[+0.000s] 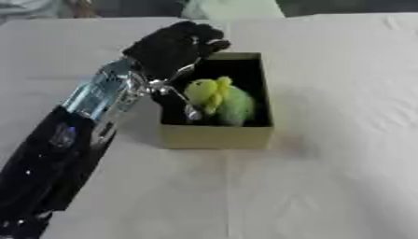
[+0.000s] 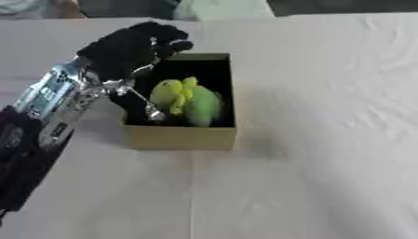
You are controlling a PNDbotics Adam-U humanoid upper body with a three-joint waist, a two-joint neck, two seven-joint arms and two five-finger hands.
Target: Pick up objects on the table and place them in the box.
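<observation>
With the soft toy (image 1: 219, 101) lying in the box (image 1: 216, 136), lift your left robot hand (image 1: 173, 44), fingers open and empty, straight clear of the rim.

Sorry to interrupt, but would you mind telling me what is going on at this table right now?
The robot's left hand is over the far left corner of a small cardboard box on a white-covered table. A yellow-green soft toy lies inside the box. The hand's fingers are open, and they do not seem to hold anything. The right hand is out of sight.
</observation>
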